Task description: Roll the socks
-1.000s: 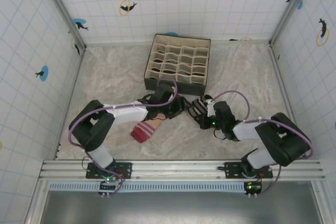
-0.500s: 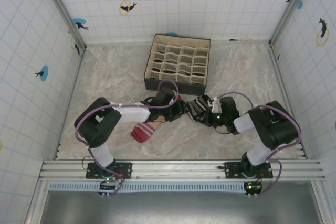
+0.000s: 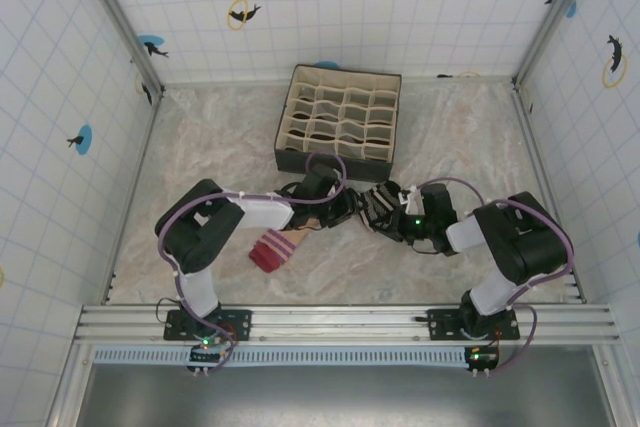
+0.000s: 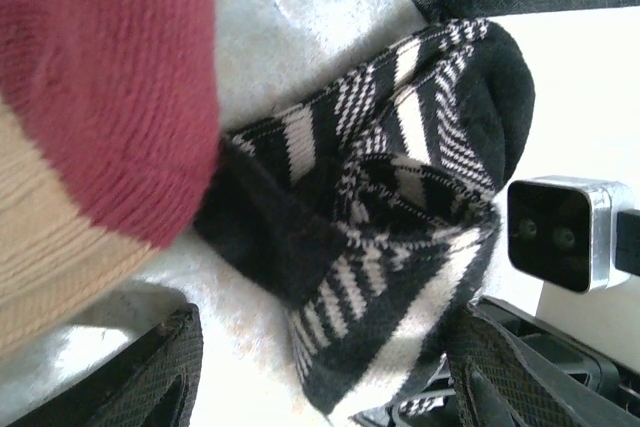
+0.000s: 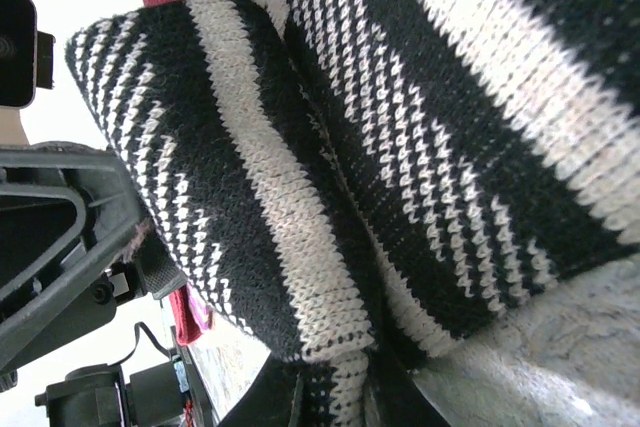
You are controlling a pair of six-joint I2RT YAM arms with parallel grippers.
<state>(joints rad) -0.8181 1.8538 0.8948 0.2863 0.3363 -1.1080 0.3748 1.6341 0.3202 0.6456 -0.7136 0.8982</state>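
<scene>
- The surface (image 3: 210,147) is a pale, marbled sheet. White tiled walls (image 3: 330,7) with dolphin stickers close it in on three sides, and a metal rail (image 3: 340,322) runs along the near edge by the arm bases.
- The peach sock (image 3: 275,247) lies flat on the surface, behind the left hand (image 3: 345,209) and to its left. Its long axis runs diagonally, with a dark red end pointing away from the hand toward the near-left corner.
- From above, the sock's other end is hidden under the left wrist. The left wrist view shows a blurred dark red band of it just beside the hand.
- The left hand is released. Its fingers (image 4: 165,372) stand wide apart, and the striped sock (image 3: 376,203) lies between them on the surface.
- The striped sock is bunched up, directly in front of the left hand and at the tip of the right hand (image 3: 388,215).
- Folded over itself, its long axis is hard to make out. In the left wrist view a rounded black end points away from that hand, up and to the right.
- The right hand is clenched on a fold of the striped sock. In its own view the knit crowds the lens and covers the fingers.
- Beyond both hands, right next to the striped sock, stands a fabric organiser box (image 3: 335,159) with a grid of cells.
</scene>
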